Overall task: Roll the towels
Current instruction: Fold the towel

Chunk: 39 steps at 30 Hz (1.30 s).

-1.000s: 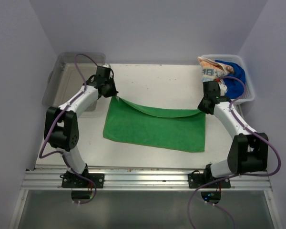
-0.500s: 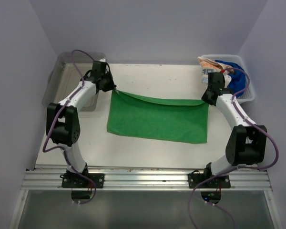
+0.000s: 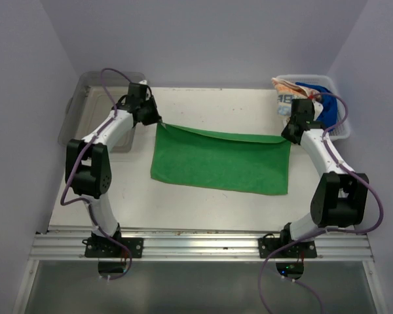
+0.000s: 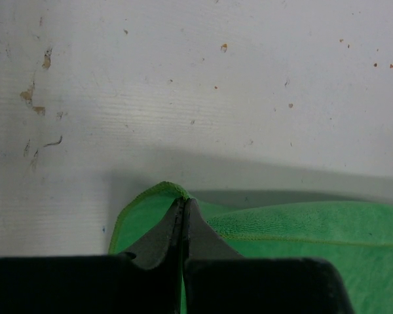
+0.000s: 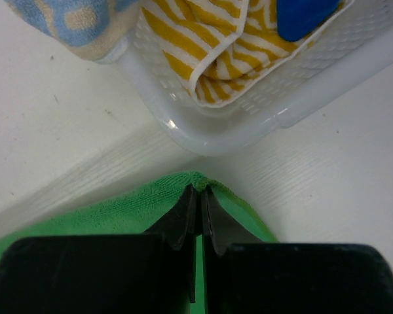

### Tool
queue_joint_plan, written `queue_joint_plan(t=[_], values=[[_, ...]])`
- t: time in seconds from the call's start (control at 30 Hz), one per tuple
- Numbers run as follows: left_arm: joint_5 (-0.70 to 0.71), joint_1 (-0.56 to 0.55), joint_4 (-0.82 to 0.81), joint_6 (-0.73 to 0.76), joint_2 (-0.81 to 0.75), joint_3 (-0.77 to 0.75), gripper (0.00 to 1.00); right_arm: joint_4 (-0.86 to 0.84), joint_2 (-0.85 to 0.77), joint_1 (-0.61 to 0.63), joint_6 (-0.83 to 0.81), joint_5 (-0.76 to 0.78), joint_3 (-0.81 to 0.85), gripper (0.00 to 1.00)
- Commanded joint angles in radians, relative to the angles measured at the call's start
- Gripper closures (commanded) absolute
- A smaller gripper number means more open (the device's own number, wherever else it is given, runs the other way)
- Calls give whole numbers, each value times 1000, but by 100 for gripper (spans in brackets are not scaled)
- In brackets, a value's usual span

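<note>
The bright green towel (image 3: 219, 162) lies spread across the middle of the table, its far edge lifted. My left gripper (image 3: 160, 123) is shut on its far left corner (image 4: 162, 191). My right gripper (image 3: 287, 137) is shut on its far right corner (image 5: 195, 178). The orange-and-white towel (image 3: 289, 91) and the deep blue towel (image 3: 324, 104) lie bunched in the white basket (image 3: 340, 134) at the far right. In the right wrist view a yellow-striped towel (image 5: 203, 46) and a blue corner (image 5: 304, 16) show inside the basket (image 5: 249, 124).
A clear plastic bin (image 3: 92, 111) stands at the far left beside the left arm. The white basket sits just beyond the right gripper. Grey walls close in on the table on three sides.
Both grippers have moved away from me toward the back of the table, pulling the green towel's far edge taut and dragging the towel with them.
</note>
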<state>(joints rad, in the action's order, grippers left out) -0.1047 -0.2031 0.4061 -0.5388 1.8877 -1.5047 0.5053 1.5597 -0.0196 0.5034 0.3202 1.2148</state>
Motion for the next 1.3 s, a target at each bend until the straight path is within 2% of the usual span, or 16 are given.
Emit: queue_joint_plan(t=[0.0,0.1,0.33,0.6,0.83,1.27], values=[[-16,10,-17,19,-81,21,100,25,-98,-3,1,-9,-47,100],[-16,10,10,30,-142,67,100,48,-170,-3,21,-38,-127,100],[-26,10,22,57,-338,331,100,117,-337,-3,40,-67,-317,100],[-72,10,-39,27,-415,564,100,190,-438,-3,93,-147,-452,100],[-61,10,-52,22,-421,612,100,205,-490,-3,144,-150,-538,100],[-64,10,-56,7,-412,630,100,177,-446,-3,162,-138,-560,100]])
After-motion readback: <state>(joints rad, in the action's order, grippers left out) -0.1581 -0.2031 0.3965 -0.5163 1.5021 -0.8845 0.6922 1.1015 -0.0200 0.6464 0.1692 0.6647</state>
